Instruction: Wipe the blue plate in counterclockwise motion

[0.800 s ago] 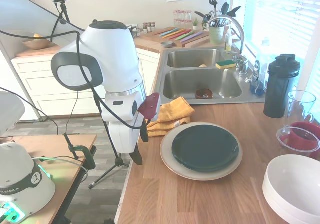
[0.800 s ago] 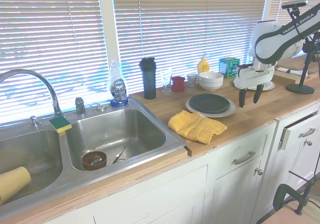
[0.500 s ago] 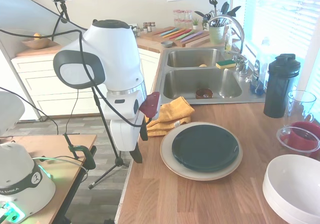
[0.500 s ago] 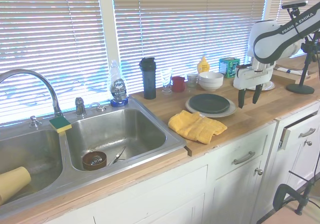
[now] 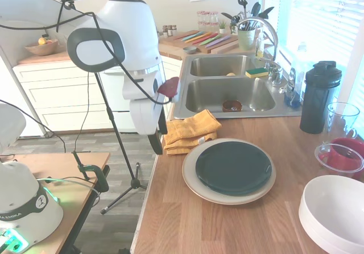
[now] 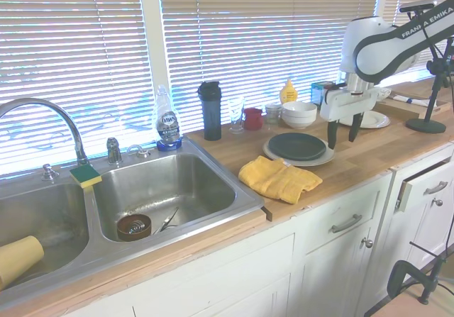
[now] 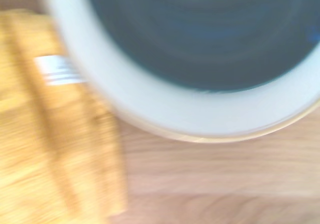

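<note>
Spread and empty, the gripper (image 6: 342, 132) is hovering beside the blue plate (image 6: 297, 146); the yellow cloth (image 6: 279, 177) is lying unclaimed beyond, wiping not begun.

Bright daylight through the blinds (image 6: 248, 40), glare washing out slats; exterior views sharp; wrist view heavily blurred, perhaps from motion.

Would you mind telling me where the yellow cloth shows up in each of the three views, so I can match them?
First exterior view: the yellow cloth lies folded on the counter, up and left of the blue plate, toward the sink.
Second exterior view: the cloth lies below and left of the plate, near the counter's front edge.
Wrist view: the cloth, blurred, fills the left side.
Shared landmark: the blue plate on its beige plate.
</note>
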